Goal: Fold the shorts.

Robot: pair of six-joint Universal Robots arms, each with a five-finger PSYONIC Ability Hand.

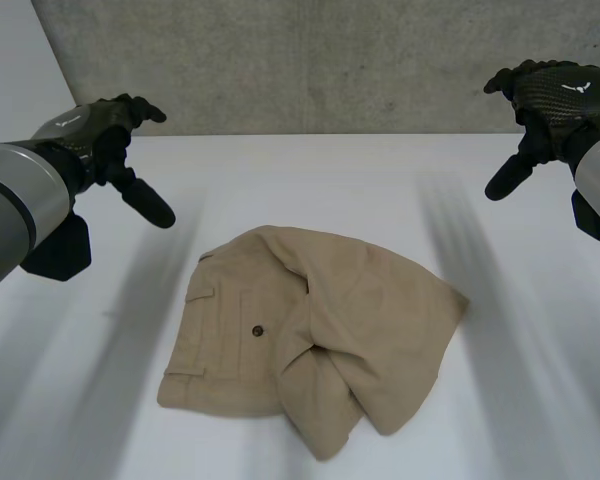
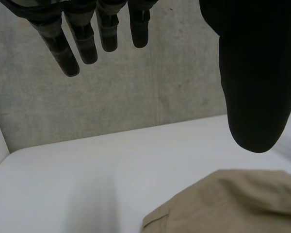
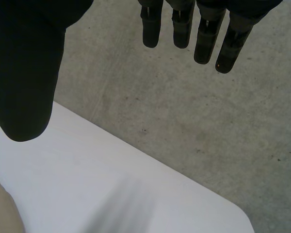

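Tan shorts point(image 1: 310, 335) are lying rumpled in the middle of the white table point(image 1: 90, 420), w/ one leg flopped across the other and a small dark button point(image 1: 257, 329) showing near the waist. Left hand point(image 1: 105, 135) is up off the table on the robot's left, fingers point(image 2: 82, 41) straight and spread, nothing in it. Right hand point(image 1: 545, 100) is the same deal on the other side, fingers point(image 3: 203, 34) straight, nothing held. Both are well apart from the cloth. Concrete wall point(image 1: 310, 60) is behind the table.
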